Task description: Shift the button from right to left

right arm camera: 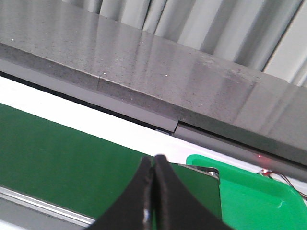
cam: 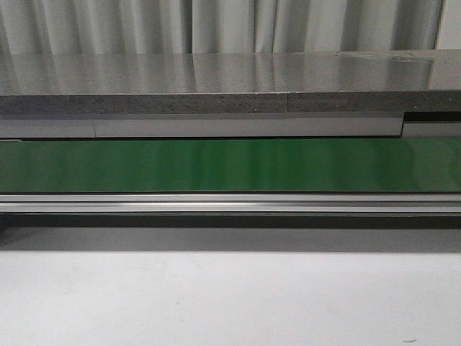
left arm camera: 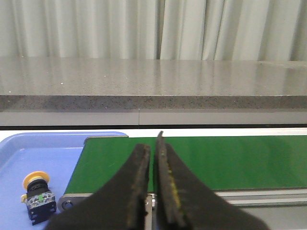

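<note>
My left pincer (left arm camera: 154, 191) and right pincer (right arm camera: 152, 201) hover closed and empty above the green belt (left arm camera: 216, 160). The button (left arm camera: 37, 196) already sits upright in the blue tray (left arm camera: 57, 158), near its front edge (transfer seemingly complete); next, I judge, simply hold clear.

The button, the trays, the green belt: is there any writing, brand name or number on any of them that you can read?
No readable text in any view.
Button in the blue tray: a small green mark on its black body, too small to tell whether it carries any sign.
Green belt: plain, no print.
Green tray: plain.
Grey counter: no labels visible.
</note>
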You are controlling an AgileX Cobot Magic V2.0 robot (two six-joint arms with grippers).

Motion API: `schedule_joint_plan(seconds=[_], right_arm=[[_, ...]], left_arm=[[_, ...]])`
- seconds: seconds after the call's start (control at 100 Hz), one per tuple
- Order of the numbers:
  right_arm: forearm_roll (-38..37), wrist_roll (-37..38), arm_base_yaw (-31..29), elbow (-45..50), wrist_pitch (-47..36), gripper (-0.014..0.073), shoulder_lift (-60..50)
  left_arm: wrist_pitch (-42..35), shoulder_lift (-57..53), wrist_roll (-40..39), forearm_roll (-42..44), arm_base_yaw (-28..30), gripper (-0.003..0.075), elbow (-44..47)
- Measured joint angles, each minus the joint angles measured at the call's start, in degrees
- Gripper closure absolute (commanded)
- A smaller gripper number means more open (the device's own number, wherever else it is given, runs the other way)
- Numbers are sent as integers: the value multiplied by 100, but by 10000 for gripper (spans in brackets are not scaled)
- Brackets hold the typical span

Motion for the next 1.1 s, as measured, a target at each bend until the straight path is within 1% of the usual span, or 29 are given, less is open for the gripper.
schedule_joint_plan(seconds=[0.2,0.27,0.32,0.43,0.67,0.78,1.1], right_arm=[[-1318,1864,0,476,-252,652,-391],[-1580,2268,4,726,-434,652,-624],[-1663,2410,4,916,-562,652,-805],[-1751,2521,4,1335,-761,652,-1230],[-1760,2574,4,2040,-838,652,-2081],[-1760,2574,4,2180,-851,652,-2141],[-1760,2587,4,2204,-851,652,-2141]], left_arm=[[0,0,0,0,0,715,0],[0,0,0,0,0,715,0],[0,0,0,0,0,715,0],[0,0,0,0,0,715,0],[0,0,0,0,0,715,0],[0,0,0,0,0,715,0],[0,0,0,0,0,715,0]])
